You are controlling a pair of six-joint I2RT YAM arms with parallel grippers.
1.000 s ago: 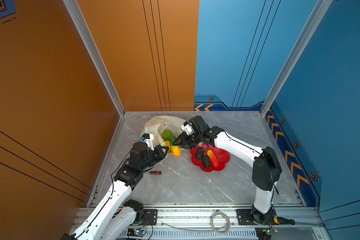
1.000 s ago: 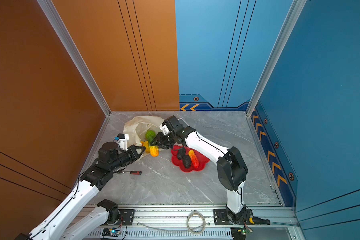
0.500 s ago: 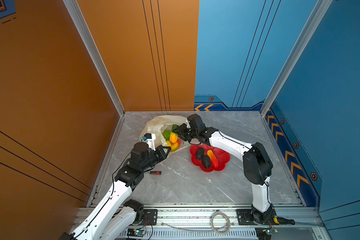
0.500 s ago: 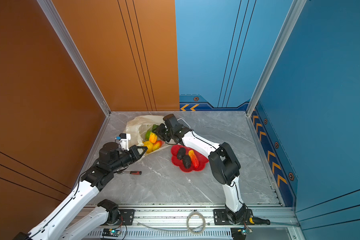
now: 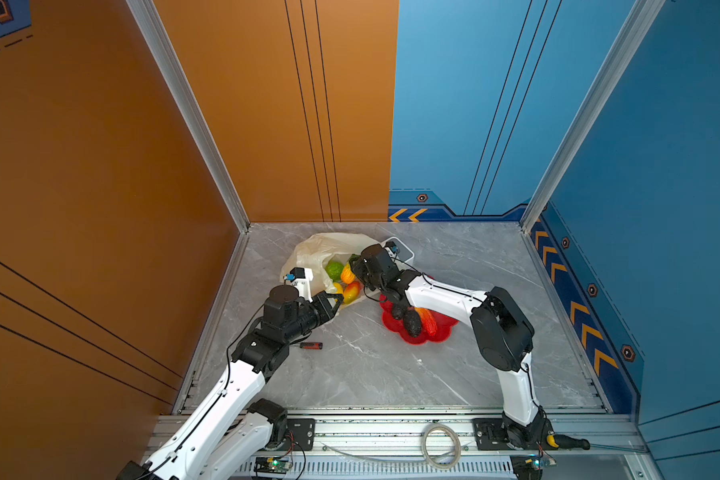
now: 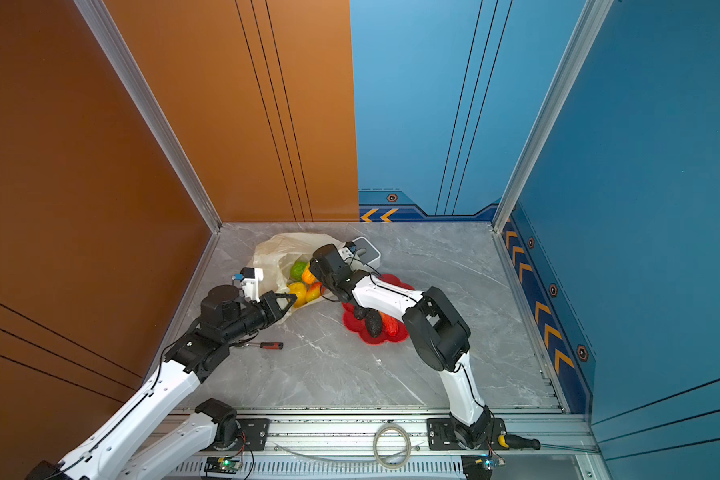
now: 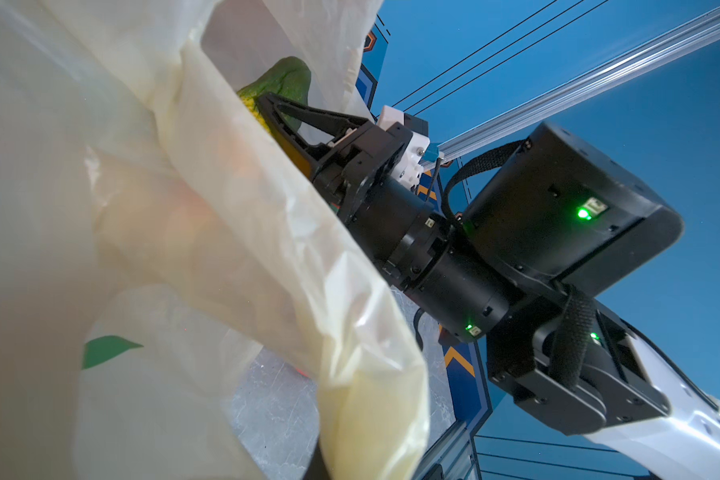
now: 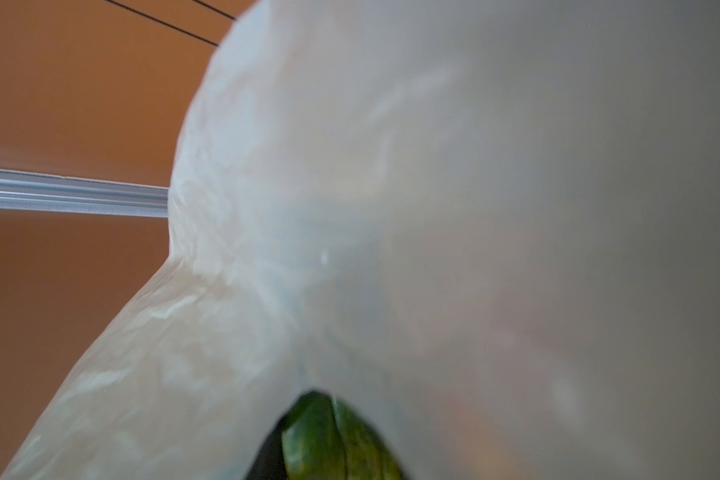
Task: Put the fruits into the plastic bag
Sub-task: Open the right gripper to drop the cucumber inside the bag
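Reaching low from the near rail in both top views, the left arm kept its forearm almost level over the surface (image 5: 371,374). Its left gripper (image 5: 335,298) was clenched on the near rim of the plastic bag (image 5: 316,249). The bag lay slumped toward the far left corner, mouth open toward the red dish (image 5: 443,328). The right arm rose from its base, folded sharply at the elbow and ran leftward above that dish. The right gripper (image 5: 352,272) sat in the bag's mouth, closed around an orange-yellow fruit (image 5: 347,274). A green fruit (image 5: 334,269), a yellow fruit (image 6: 298,289) and a red-yellow fruit (image 6: 314,289) lay inside the bag. Two dark fruits (image 5: 410,322) and a red-orange fruit (image 5: 428,322) sat in the dish. A red-handled screwdriver (image 5: 310,345) lay beside the left forearm.

The left wrist view showed folds of bag close up, with the right gripper (image 7: 273,120) entering straight-wristed behind them. A green leaf print (image 7: 109,351) marked the plastic.

The right wrist view was nearly all blurred bag wall (image 8: 391,208). A green patch (image 8: 329,436) showed at one edge, but I could not tell which fruit it was.
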